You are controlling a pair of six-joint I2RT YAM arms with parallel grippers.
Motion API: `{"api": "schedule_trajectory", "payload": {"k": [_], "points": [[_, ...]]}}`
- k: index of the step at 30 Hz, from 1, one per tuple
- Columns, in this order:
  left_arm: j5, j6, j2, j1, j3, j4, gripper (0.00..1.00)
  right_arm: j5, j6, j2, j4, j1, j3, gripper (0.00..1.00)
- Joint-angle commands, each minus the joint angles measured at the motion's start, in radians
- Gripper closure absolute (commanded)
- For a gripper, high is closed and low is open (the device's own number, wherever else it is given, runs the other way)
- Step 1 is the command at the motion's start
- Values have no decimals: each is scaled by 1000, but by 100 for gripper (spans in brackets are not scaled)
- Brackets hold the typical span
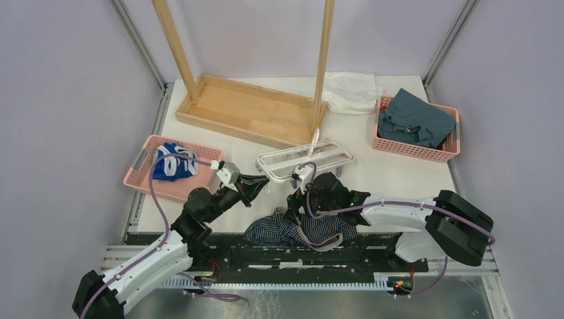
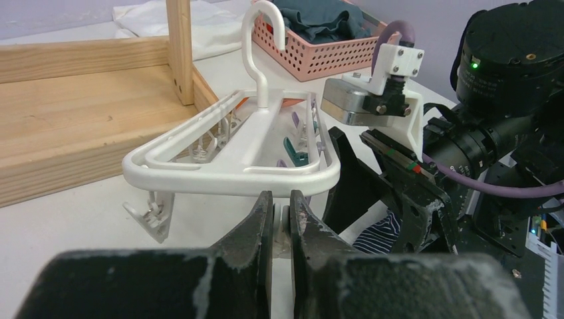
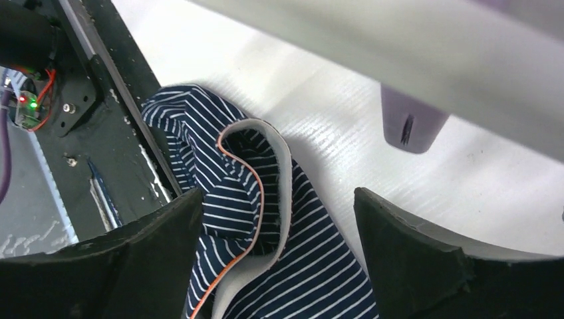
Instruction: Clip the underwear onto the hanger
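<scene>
The white hanger [image 1: 302,159] is held up above the table in front of the wooden rack, hook toward the back. My left gripper [image 2: 282,203] is at its near edge, shut on a white clip [image 2: 284,222] that hangs below the frame [image 2: 233,169]. The underwear [image 1: 292,231], navy with thin stripes and orange trim, lies crumpled at the table's near edge. My right gripper [image 3: 278,199] is open just above it, with a fold of the waistband [image 3: 266,199] lying loose between the fingers. A purple clip [image 3: 412,123] hangs from the hanger bar [image 3: 399,53] above.
The wooden rack's tray [image 1: 253,109] stands at the back. A pink basket [image 1: 143,171] on the left holds a blue-and-white garment. Another pink basket [image 1: 412,149] at the right holds teal cloth. A white cloth [image 1: 349,90] lies at the back.
</scene>
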Motion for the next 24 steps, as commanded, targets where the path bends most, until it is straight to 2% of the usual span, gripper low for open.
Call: {"api": "schedule_trajectory", "payload": {"k": [1, 4, 8, 17, 24], "points": [[-7, -9, -16, -3, 46, 74, 97, 30, 2, -7, 13, 6, -13, 7], [-2, -11, -10, -2, 48, 77, 97, 16, 21, 24, 55, 8, -25, 6], [3, -12, -5, -3, 48, 78, 97, 21, 27, 68, 125, 24, -29, 11], [4, -12, -1, -3, 51, 79, 97, 124, 10, 166, 380, 103, -52, 11], [4, -12, 4, -3, 49, 80, 97, 166, 3, 226, 414, 106, -45, 15]]}}
